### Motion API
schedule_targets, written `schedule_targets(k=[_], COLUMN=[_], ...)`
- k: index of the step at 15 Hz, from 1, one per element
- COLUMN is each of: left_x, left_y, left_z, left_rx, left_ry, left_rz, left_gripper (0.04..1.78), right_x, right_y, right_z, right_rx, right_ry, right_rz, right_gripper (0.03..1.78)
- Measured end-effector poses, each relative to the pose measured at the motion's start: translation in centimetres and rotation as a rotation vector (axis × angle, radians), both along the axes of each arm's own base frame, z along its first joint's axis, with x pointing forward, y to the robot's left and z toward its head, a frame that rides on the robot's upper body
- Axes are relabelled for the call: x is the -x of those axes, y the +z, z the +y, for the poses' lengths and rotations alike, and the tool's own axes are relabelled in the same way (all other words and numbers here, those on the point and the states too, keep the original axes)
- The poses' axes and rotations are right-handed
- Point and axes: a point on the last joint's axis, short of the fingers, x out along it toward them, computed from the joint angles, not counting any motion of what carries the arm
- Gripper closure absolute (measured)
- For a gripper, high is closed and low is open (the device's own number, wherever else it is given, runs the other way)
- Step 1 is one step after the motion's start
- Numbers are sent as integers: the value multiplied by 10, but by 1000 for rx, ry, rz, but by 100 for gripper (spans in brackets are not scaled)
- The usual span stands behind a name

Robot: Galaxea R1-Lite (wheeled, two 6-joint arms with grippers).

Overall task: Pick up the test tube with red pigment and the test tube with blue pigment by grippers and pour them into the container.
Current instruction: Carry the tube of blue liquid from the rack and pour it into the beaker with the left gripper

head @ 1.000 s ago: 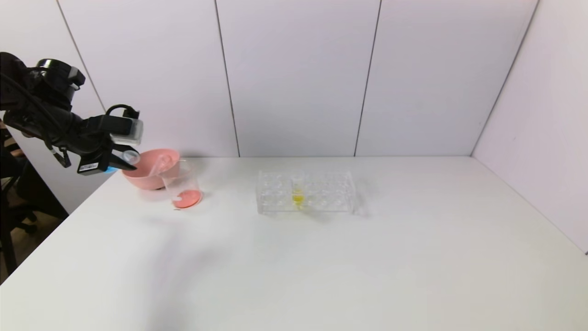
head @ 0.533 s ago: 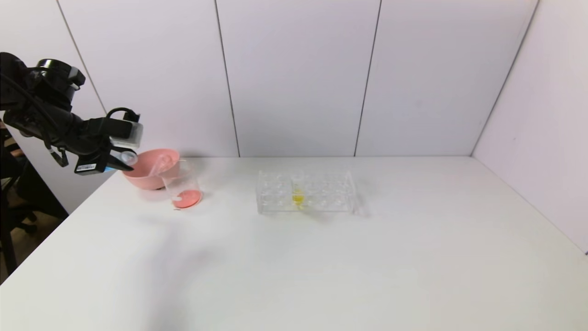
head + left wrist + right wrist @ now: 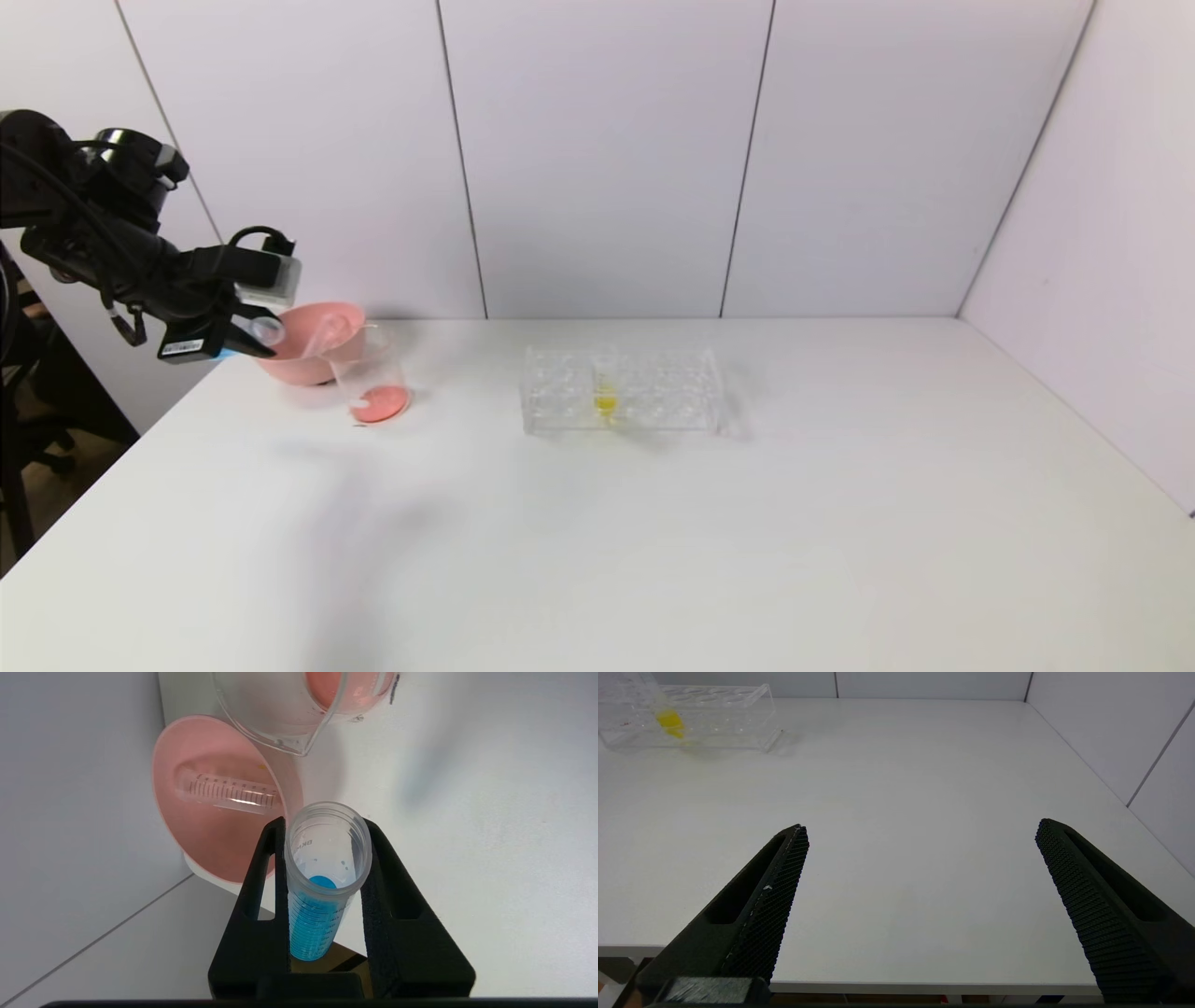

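The left end effector [image 3: 322, 858] is clenched around the blue tube [image 3: 322, 886], which it holds tipped toward level in the air at the tabletop's [image 3: 653, 523] far-left corner, mouth leading. In the head view it hangs at about nine o'clock from the beaker [image 3: 372, 378], just off the pink bowl's [image 3: 308, 353] near-left rim. Blue liquid fills the lower part of the tube; none has reached the lip.

The beaker stands just in front of the bowl, toward its four o'clock, and already holds a shallow red-orange pool. A clear graduated tube [image 3: 229, 794], apparently empty, lies inside the bowl; judging by the beaker's contents, this is probably the emptied red tube. So the red half looks done and the blue pour is the step in hand, at the approach stage.

Next, the tube's mouth must travel toward three o'clock, past the bowl's rim, until it sits over the beaker's opening, and only then tilt further. Tipping too soon would send blue into the bowl or onto the tabletop.

The right end effector [image 3: 920, 833] is released, fingers spread wide, parked low at the near edge. The rack [image 3: 621, 390] with its yellow tube [image 3: 605, 397] stands well apart at centre.
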Motion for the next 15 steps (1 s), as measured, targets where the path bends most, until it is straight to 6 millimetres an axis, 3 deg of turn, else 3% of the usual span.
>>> schedule_targets(k=[15], left_x=[-5], left_y=[3], left_z=[-19], left_rx=[-39], left_ry=[41], left_rz=[-4], left_gripper=[137], right_x=[0], right_y=[0], right_z=[0], right_rx=[0], right_ry=[0], right_rz=[0], right_gripper=[4])
